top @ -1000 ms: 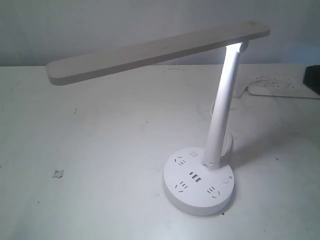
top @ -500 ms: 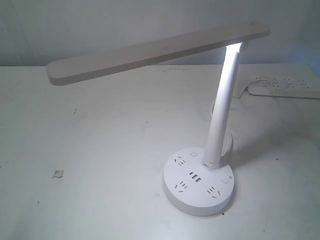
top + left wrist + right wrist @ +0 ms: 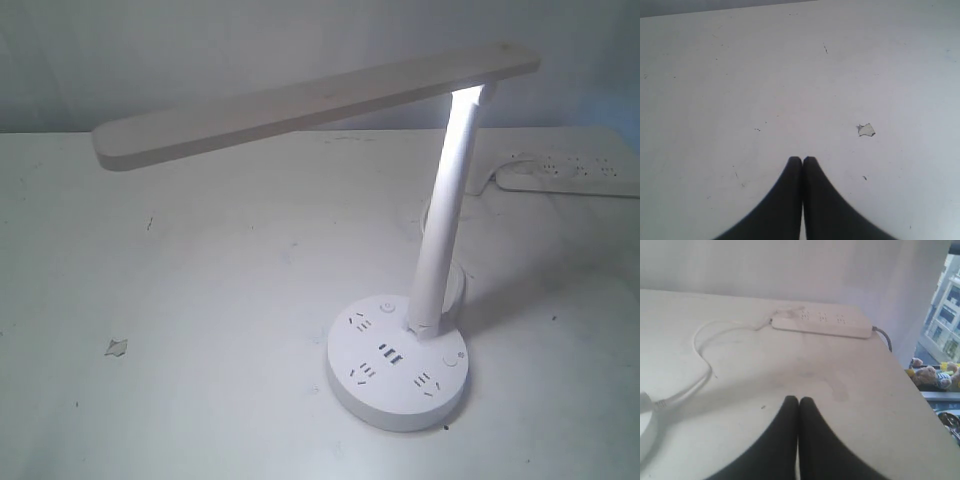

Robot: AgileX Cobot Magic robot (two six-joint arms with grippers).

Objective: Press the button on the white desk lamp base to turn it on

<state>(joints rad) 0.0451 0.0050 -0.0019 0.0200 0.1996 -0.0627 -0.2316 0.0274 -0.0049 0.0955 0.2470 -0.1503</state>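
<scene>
left pincer (image 3: pixel 802 160): tips pressed together, gripping nothing; under it only bare worktop (image 3: pixel 715 100) and a small fleck (image 3: pixel 866 130); no lamp in my left wrist view.
right pincer (image 3: pixel 798 399): tips closed too, empty; it looks toward the strip (image 3: pixel 822 322) and a cable (image 3: pixel 700 347).
white edge by cable end: seen in the right wrist view, maybe the base, can't say for sure.
exterior view: neither pincer shows, both arms are off-frame.
base (image 3: pixel 390 412): flat on the worktop, right of middle, near the front edge of the view.
button (image 3: pixel 459 356): on the top face of the base, at its right rim, just right of the stem (image 3: pixel 440 250) foot.
other button (image 3: pixel 388 307): back-left part of the top face, beside the stem; not my target.
key relation: the button sits on the side of the base facing my right arm, and the stem stands between it and my left arm, so I judge the right arm nearer.
approach: from above and the right, closed tips straight down; the head (image 3: pixel 300 105) hangs out to the left, clear of that path.
lamp state: the stem top glows bright under the head, so I judge the light on.
</scene>
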